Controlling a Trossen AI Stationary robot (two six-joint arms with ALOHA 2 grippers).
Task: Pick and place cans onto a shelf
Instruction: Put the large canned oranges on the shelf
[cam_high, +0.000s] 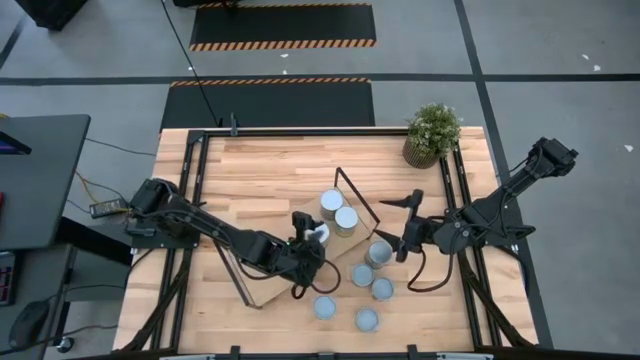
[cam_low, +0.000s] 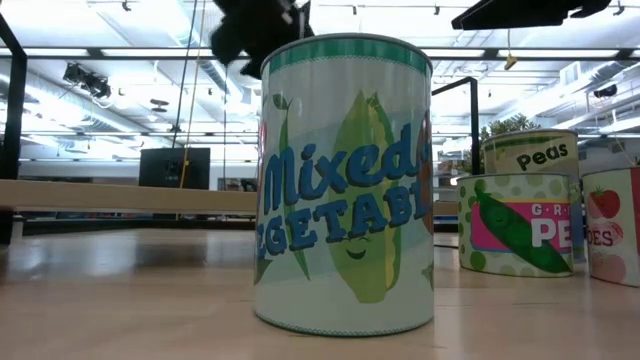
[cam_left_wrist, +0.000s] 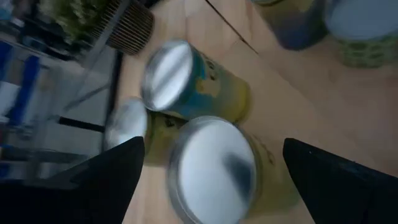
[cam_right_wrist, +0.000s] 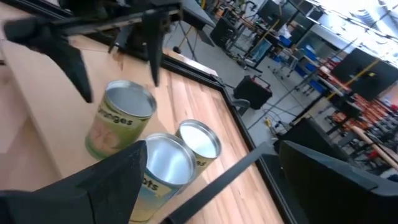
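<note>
The shelf (cam_high: 268, 288) lies slantwise on the table, with three cans standing upright on it. My left gripper (cam_high: 315, 238) is open, its fingers on either side of the nearest can (cam_left_wrist: 208, 165), an orange-labelled one (cam_right_wrist: 124, 118). I cannot tell whether they touch it. The other two shelf cans (cam_high: 331, 203) (cam_high: 346, 220) stand just beyond. My right gripper (cam_high: 400, 230) is open and empty, right of the shelf, above a can on the table (cam_high: 379, 252). Several more cans (cam_high: 362, 275) (cam_high: 325, 307) stand on the table near its front.
A potted plant (cam_high: 432, 133) stands at the table's far right corner. The shelf's black loop frame (cam_high: 358, 195) rises beside the shelf cans. In the low view a mixed-vegetables can (cam_low: 345, 190) stands close, with pea cans (cam_low: 520, 225) to its right.
</note>
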